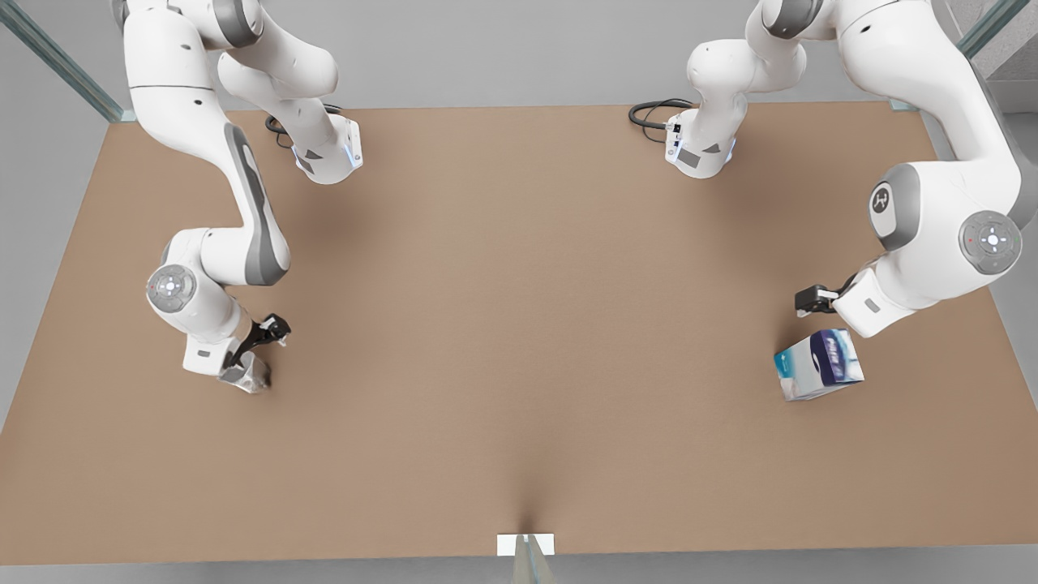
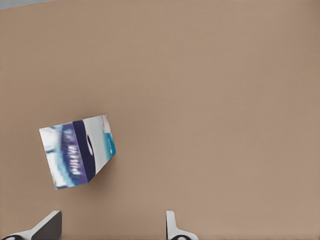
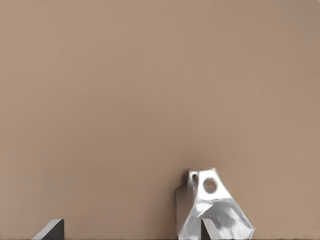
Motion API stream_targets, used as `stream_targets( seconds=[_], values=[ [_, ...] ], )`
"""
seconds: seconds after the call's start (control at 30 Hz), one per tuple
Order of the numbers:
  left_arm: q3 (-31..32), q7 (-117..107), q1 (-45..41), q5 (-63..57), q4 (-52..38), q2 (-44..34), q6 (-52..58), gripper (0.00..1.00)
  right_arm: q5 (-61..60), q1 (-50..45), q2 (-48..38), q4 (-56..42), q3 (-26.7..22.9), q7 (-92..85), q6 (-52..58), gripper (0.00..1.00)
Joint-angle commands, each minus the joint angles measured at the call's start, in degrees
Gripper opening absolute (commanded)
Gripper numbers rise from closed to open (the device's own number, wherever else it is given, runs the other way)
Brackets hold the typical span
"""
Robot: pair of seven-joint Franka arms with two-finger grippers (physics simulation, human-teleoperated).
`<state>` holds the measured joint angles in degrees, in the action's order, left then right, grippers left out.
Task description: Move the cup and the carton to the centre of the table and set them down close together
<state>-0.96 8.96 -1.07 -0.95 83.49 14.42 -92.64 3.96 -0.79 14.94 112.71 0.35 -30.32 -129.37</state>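
Left pincer (image 2: 112,227) hangs open just beside the carton (image 1: 819,365), on the side of the carton nearer the worktop's (image 1: 519,324) far edge, its two pale fingers (image 2: 172,227) spread wide with nothing between them. In the front view this pincer (image 1: 813,300) sits at the end of the arm on that view's right, apart from the carton and not touching it. The carton (image 2: 78,151) is white with dark blue and teal printing; it looks tilted, one corner turned toward the worktop (image 2: 210,100), and it lies well away from the worktop's centre, near the edge on the front view's right.

Right pincer (image 3: 131,231) is down at the cup (image 3: 214,210), also open: one finger (image 3: 207,229) shows in front of the cup's lower part, the other (image 3: 50,230) stands well off to the side, so the cup is not clamped. Whether that near finger touches the cup I cannot tell. In the front view this pincer (image 1: 261,341) belongs to the arm on that view's left, with the cup (image 1: 247,375) directly beneath it. The cup is silvery, faceted, and appears to rest on the worktop (image 3: 150,90), a small round hole showing near its top. It too lies far from the worktop's centre, near the edge on the front view's left.

Cup and carton are well apart, with the bare brown middle of the worktop between them.
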Motion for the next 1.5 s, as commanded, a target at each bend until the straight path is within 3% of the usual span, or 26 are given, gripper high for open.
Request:
stream_targets(
  seconds=[0.0, 0.53, 0.73, 1.47],
  values=[
    [0.0, 0.0, 0.0, 0.0, 0.0, 0.0, 0.0, 1.00, 0.0, -0.1, 0.0, 0.1, 0.0, 0.1, -0.1, 1.00],
    [0.0, 0.1, 0.0, 0.0, 0.4, 0.1, 0.6, 1.00, 0.3, -1.1, 2.8, 3.1, -2.1, -0.7, -5.9, 1.00],
    [0.0, 0.0, 0.0, 0.0, 0.4, 0.1, 0.7, 1.00, -0.4, -2.6, 5.8, 2.6, -3.8, 5.7, -3.3, 1.00],
    [0.0, 0.1, 0.0, 0.0, 0.4, 0.4, 0.2, 1.00, -4.7, -3.1, 9.3, 1.6, -7.0, 4.4, -6.8, 1.00]
  ],
)
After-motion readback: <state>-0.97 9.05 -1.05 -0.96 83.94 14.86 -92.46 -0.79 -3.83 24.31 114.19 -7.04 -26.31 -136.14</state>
